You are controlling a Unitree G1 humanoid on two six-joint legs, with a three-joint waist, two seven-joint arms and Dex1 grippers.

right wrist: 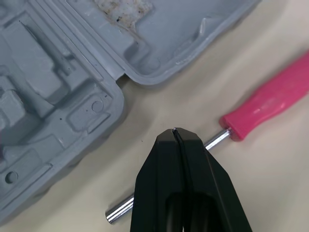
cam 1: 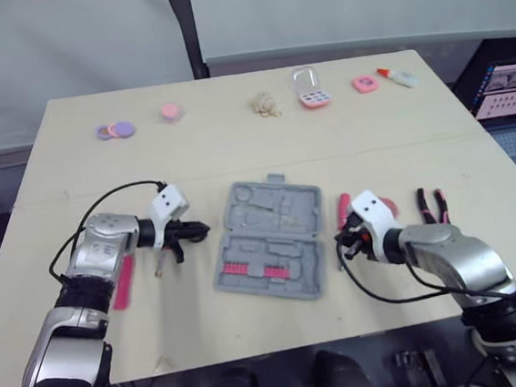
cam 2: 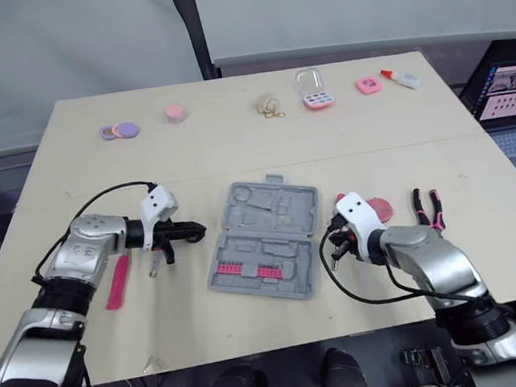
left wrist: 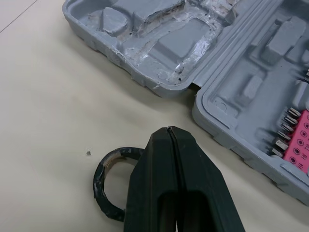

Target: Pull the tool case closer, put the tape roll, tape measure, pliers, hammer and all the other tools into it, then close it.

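One tool case (cam 1: 271, 238) lay open on the table (cam 1: 72, 156). Its two grey halves lay flat between the two end effectors, just ahead of the tips of each. Two pink bit holders (left wrist: 297, 145) sat in the half nearer the robot.

The left end effector (left wrist: 169, 130) was clenched, fingers pressed together tip to tip. One black tape roll (left wrist: 99, 181) lay flat beneath those fingers, partly covered by them; contact could not be determined.

The right end effector (right wrist: 175, 130) was likewise clenched. One pink-handled screwdriver (right wrist: 270, 99) lay on the table, its steel shaft crossing beneath the right fingers. One pair of pliers (cam 1: 431, 204) lay beyond the right wrist, on the side away from the case. One long pink tool (cam 1: 123, 280) lay beside the left forearm.
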